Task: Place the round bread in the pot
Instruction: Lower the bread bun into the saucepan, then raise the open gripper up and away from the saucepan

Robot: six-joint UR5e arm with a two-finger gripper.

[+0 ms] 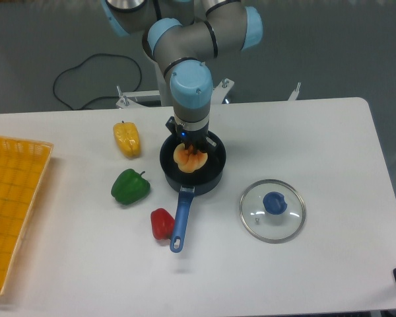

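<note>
Clamped on the round bread (189, 159) by the gripper (191, 149), directly over the pot (211, 177) and within its rim; whether resting on the bottom, impossible to tell. Best lowered straight down, released only once seated, then lifted vertically, clear of the rim and the blue handle (181, 221).

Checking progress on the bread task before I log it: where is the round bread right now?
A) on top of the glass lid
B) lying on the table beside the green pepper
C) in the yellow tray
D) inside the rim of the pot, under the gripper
D: the round bread shows within the rim of the pot, directly beneath the gripper, not on the table or elsewhere.
</note>
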